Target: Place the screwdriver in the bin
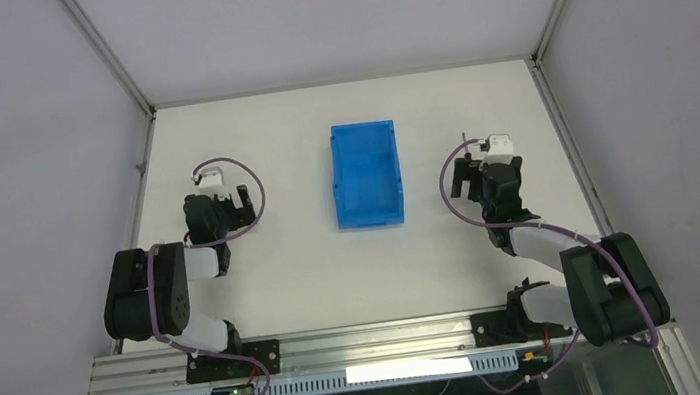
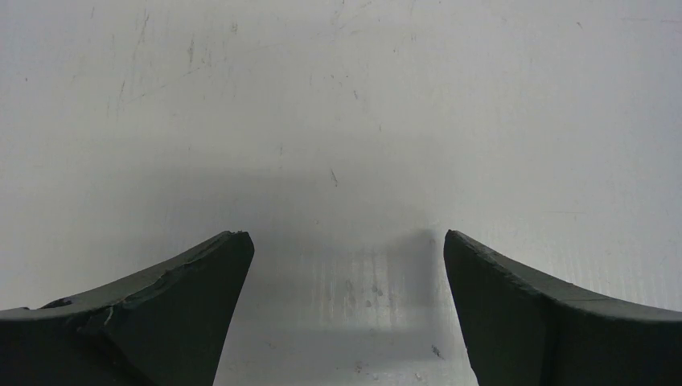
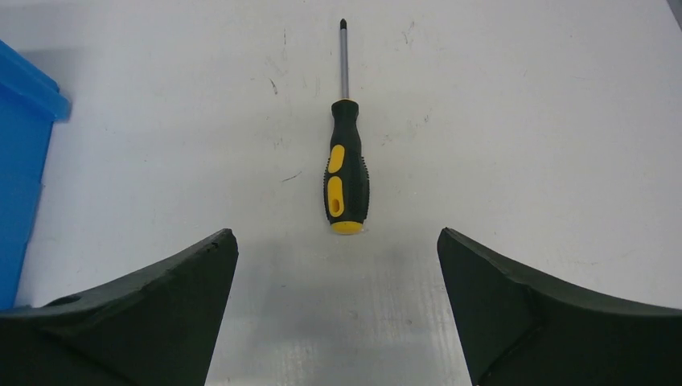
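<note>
The screwdriver [image 3: 347,169], with a black and yellow handle and a thin metal shaft, lies on the white table with its tip pointing away. My right gripper [image 3: 336,243] is open and empty, just behind the handle's butt end, the jaws spread wider than the handle. In the top view the right gripper [image 1: 486,171] hides most of the tool; only the shaft tip [image 1: 463,135] shows. The blue bin [image 1: 372,217] stands at the table's middle, left of the right gripper; its corner shows in the right wrist view [image 3: 20,161]. My left gripper [image 1: 221,205] is open and empty over bare table [image 2: 348,241].
The white table [image 1: 366,276] is framed by metal rails and grey walls on the left, right and back. The bin stands between the two arms.
</note>
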Action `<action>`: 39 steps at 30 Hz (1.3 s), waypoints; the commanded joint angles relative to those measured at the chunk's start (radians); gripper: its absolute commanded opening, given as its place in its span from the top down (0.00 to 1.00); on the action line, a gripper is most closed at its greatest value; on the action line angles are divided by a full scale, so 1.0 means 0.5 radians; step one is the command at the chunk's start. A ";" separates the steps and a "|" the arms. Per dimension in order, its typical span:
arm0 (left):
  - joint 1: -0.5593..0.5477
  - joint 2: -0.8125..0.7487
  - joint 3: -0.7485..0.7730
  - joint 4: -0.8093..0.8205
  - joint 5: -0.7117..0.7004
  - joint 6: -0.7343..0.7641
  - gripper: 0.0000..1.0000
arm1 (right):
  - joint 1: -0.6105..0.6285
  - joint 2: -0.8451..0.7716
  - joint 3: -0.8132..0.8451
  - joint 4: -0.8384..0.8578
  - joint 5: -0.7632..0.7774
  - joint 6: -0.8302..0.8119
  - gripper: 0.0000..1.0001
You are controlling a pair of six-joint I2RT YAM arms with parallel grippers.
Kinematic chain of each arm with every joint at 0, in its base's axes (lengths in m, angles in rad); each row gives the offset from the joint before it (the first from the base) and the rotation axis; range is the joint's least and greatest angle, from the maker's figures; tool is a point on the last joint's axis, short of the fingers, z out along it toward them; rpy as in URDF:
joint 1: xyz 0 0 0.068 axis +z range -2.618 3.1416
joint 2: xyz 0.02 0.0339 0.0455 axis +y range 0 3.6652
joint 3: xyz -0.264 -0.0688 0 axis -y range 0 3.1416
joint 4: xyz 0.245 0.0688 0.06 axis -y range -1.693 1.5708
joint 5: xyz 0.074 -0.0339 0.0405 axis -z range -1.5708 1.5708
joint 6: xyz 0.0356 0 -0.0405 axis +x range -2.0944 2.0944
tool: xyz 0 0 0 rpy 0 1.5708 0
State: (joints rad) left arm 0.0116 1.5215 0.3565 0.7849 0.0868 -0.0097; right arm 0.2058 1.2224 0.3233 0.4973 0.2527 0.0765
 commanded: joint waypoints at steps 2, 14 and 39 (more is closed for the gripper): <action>-0.020 -0.029 0.042 0.053 -0.008 -0.005 0.01 | 0.009 0.013 0.051 0.101 0.105 0.034 0.00; -0.020 -0.030 0.043 0.053 -0.008 -0.005 0.01 | 0.006 -0.073 0.731 -0.783 0.037 0.100 0.00; -0.020 -0.032 0.042 0.054 -0.007 -0.005 0.01 | -0.149 1.534 2.164 -2.309 -0.133 0.143 0.31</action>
State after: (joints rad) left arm 0.0116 1.5215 0.3565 0.7849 0.0868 -0.0097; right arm 0.1329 1.9522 1.3685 -0.6540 0.1810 0.1539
